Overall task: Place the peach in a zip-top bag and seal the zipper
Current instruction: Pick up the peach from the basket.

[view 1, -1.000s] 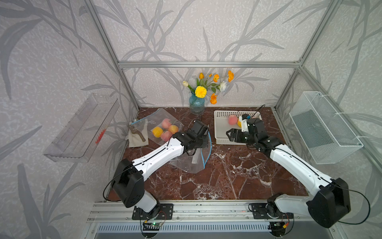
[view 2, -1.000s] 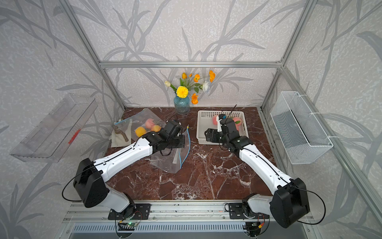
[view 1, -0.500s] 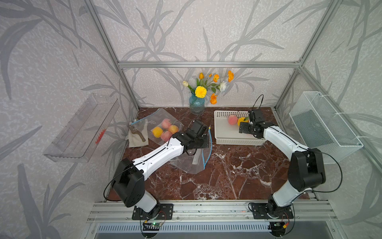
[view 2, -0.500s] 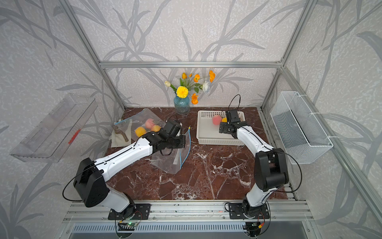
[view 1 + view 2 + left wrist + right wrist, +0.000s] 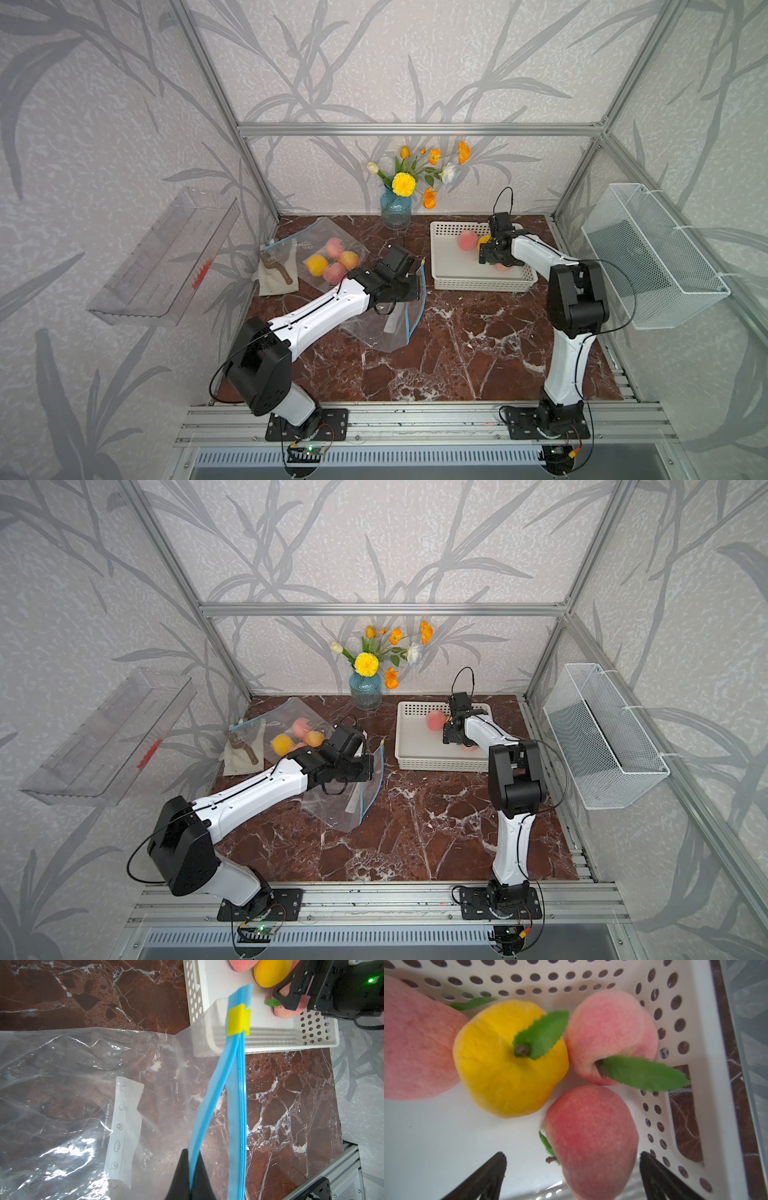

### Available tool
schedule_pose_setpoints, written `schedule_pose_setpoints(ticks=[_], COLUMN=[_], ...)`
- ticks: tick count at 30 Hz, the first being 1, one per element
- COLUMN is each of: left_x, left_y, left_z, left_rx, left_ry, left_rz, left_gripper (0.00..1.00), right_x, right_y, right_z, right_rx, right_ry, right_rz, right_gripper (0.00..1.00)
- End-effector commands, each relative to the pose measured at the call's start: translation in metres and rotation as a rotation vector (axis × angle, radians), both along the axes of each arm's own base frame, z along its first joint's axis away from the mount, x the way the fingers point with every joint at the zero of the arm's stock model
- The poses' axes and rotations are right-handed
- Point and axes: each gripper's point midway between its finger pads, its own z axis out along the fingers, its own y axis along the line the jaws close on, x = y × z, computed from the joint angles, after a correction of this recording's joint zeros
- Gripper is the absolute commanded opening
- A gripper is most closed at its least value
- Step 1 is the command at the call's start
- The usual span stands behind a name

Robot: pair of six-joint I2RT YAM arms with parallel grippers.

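Note:
My left gripper point(image 5: 192, 1153) is shut on the blue zipper strip point(image 5: 209, 1105) of a clear, empty zip-top bag point(image 5: 83, 1095). It holds that edge up at mid-table in both top views point(image 5: 415, 286) point(image 5: 368, 771), and the yellow slider point(image 5: 238, 1020) sits at the strip's far end. My right gripper point(image 5: 572, 1154) hangs open inside the white basket point(image 5: 529, 978), its fingers either side of a pink peach point(image 5: 591, 1136) with gaps on both sides. A yellow peach point(image 5: 508, 1059) and two more pink ones point(image 5: 610, 1030) point(image 5: 415, 1043) lie just beyond it.
A second bag point(image 5: 328, 253) with several fruits lies at the back left beside a cloth with a brush point(image 5: 276, 270). A vase of flowers point(image 5: 396, 210) stands at the back. A wire basket point(image 5: 652, 257) hangs on the right wall and a clear shelf point(image 5: 166, 257) on the left wall.
My right gripper has swung from the basket's near left side to over the fruit at its right end, with the arm folding upright and the jaws opening wider. The left arm and bag have stayed put.

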Motion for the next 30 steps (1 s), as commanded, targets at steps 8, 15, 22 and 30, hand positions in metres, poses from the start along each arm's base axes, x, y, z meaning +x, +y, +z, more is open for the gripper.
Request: schedule_pose_setpoints(ticks=[8, 15, 22, 30], left_x=[0.001, -0.001, -0.001, 0.004], left_y=[-0.002, -0.002, 0.000, 0.013], left_z=[-0.002, -0.007, -0.007, -0.001], left_rx=[-0.017, -0.013, -0.010, 0.013], left_ry=[0.011, 0.023, 0.022, -0.026], left_rz=[0.004, 0.002, 0.008, 0.067], left_gripper=[0.00, 0.00, 0.00, 0.00], right_x=[0.010, 0.010, -0.003, -0.026], right_y=[-0.010, -0.004, -0.004, 0.019], right_z=[-0.016, -0.020, -0.015, 0.030], right_rx=[-0.043, -0.014, -0.005, 0.139], right_ry=[0.067, 0.082, 0.098, -0.005], right_rz=[-0.041, -0.015, -0.004, 0.085], right_gripper=[0.93, 0.91, 0.69, 0.60])
